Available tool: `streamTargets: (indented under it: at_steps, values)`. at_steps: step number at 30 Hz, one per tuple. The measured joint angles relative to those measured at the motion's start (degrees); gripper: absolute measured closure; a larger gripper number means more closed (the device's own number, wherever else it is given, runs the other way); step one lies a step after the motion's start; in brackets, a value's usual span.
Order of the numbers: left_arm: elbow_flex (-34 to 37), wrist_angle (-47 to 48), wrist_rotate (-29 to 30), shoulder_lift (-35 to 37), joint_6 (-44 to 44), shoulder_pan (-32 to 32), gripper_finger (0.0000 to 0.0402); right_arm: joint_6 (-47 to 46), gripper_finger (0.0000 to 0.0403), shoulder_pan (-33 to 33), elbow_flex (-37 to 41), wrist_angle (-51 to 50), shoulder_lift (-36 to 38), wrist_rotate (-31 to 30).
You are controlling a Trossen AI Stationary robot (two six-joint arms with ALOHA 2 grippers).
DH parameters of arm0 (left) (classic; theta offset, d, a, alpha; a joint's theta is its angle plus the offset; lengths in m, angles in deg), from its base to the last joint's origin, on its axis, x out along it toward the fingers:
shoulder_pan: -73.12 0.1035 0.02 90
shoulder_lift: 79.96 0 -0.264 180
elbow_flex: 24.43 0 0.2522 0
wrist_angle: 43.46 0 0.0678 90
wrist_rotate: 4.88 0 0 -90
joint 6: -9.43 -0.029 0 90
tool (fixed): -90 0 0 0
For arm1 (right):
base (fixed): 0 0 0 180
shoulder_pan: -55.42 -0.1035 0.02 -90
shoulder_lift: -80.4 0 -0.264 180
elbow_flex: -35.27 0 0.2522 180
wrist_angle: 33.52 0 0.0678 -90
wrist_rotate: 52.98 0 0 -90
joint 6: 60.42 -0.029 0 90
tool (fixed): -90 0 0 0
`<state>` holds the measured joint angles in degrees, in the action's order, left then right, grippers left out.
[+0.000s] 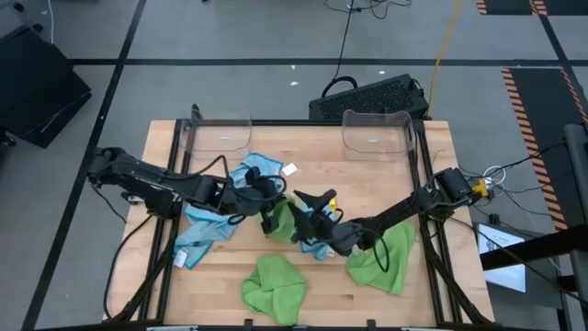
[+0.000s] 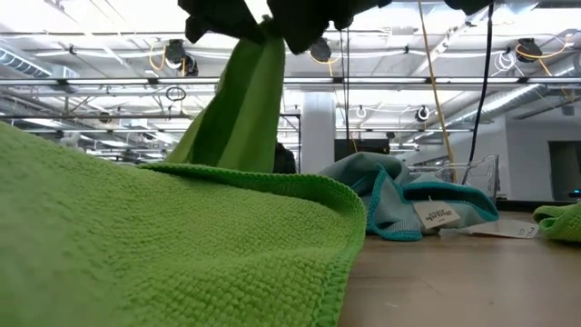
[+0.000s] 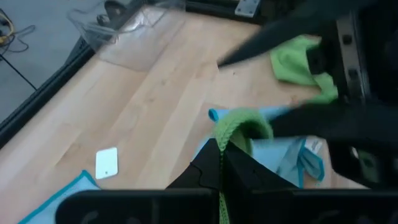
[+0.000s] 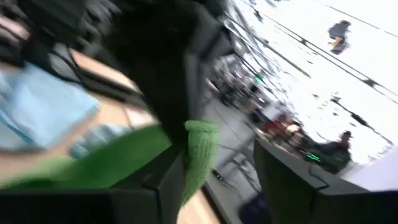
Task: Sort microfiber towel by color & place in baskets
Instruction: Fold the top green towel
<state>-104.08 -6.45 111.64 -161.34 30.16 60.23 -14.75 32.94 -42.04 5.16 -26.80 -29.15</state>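
Towels of two colours are spread over the wooden tabletop (image 1: 367, 170), and at the middle of the high view both arms meet over one green towel (image 1: 278, 217); it hangs dark between them, lifted clear of the wood. The left claw (image 3: 221, 167) is seen in the left wrist view pressed together on a bunched edge of this green towel, the cloth rising from between the fingers; the grip is judged to be kept so that the cloth stays up while the other arm takes hold. The right claw (image 4: 211, 165) stands with its fingers apart, a rolled green hem lying in the gap against one finger; whether it has yet pinched the cloth cannot be told, so a hand-over or a two-handed spreading is judged to be under way. In the low view the same towel is seen draped down from dark claws at the upper middle of the frame.

Two clear baskets stand at the far edge, the left basket (image 1: 220, 133) at upper left of the wood and the right basket (image 1: 377, 131) at upper right; nothing can be seen in either. Blue towels (image 1: 207, 230) lie left of centre, with a white tag (image 1: 290, 170) beside them; another green towel (image 1: 274, 287) is crumpled at lower centre, and a third (image 1: 390, 253) under the right arm at lower right. Sorting is judged barely begun.
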Motion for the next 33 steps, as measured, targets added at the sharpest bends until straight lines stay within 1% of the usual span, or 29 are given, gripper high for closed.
streamTargets:
  at_steps: [2, 6, 10, 13, 18, 20, 23, 26, 28, 30, 33]
  values:
    - [-0.03, -0.50, 0.04, 0.27, 0.00, 0.04, 0.0396, 1.35, 0.0259, 0.02, 0.00, 0.02, 0.00, -1.34]
    - [-0.08, -0.48, 0.04, 0.22, -0.48, 0.17, 0.0396, 1.62, 0.0302, 0.00, 0.00, -0.44, 0.00, -1.31]
    - [-0.08, -0.38, 0.02, 0.28, -0.69, 0.17, 0.0396, 1.18, 0.0333, -0.09, 0.00, -0.42, 0.00, -1.27]
    - [-0.08, -0.26, -1.05, 0.26, -1.29, 0.17, 0.0396, -0.49, 0.0350, -0.09, 0.00, -0.44, 0.00, -1.16]
    - [-0.08, -0.26, -1.27, 0.28, -2.16, 0.14, 0.0396, -5.28, 0.0355, 0.61, 0.06, -1.68, 0.00, -1.09]
    - [-0.08, -0.26, -1.29, 0.28, -2.45, 0.05, 0.0396, -6.46, 0.0349, 0.77, 0.07, -1.70, 0.00, -0.18]
    - [-0.08, -0.20, -1.38, 0.28, -2.60, 0.03, 0.0396, -8.11, 0.0332, 0.79, 0.07, -1.73, 0.00, 3.46]
    - [-0.08, 0.39, -1.40, 0.28, -2.60, 0.02, 0.0396, -9.11, 0.0318, 0.85, 0.07, -1.61, 0.00, 4.79]
    - [-0.08, 0.57, -1.40, 0.28, -2.60, 0.02, 0.0396, -9.18, 0.0316, 0.91, 0.07, -1.56, 0.00, 4.77]
    - [-0.08, 0.59, -1.45, 0.28, -2.60, 0.02, 0.0396, -9.18, 0.0322, 0.94, 0.07, -1.56, 0.00, 4.73]
    - [-0.08, 0.58, -1.49, 0.28, -2.65, 0.00, 0.0396, -9.16, 0.0348, 0.92, 0.07, -1.49, 0.00, 4.77]
